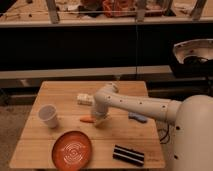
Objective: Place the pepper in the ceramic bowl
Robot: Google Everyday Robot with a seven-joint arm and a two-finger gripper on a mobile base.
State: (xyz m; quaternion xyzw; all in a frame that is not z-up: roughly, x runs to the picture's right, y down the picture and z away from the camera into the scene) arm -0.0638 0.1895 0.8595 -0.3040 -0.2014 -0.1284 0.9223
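The robot's gripper [100,120] hovered low beside the slim orange pepper [86,119] at its 9 o'clock, grip state impossible to tell; a glancing close could roll it away from the orange-red ceramic bowl [59,150] at 7 o'clock.

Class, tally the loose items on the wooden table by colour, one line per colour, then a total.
Orange or orange-red: 2 (pepper, ceramic bowl)
White: 2 (cup, small white item)
Blue: 1 (small blue item)
Black: 1 (striped block)
Total: 6
The gripper is low over the table, beside the pepper.
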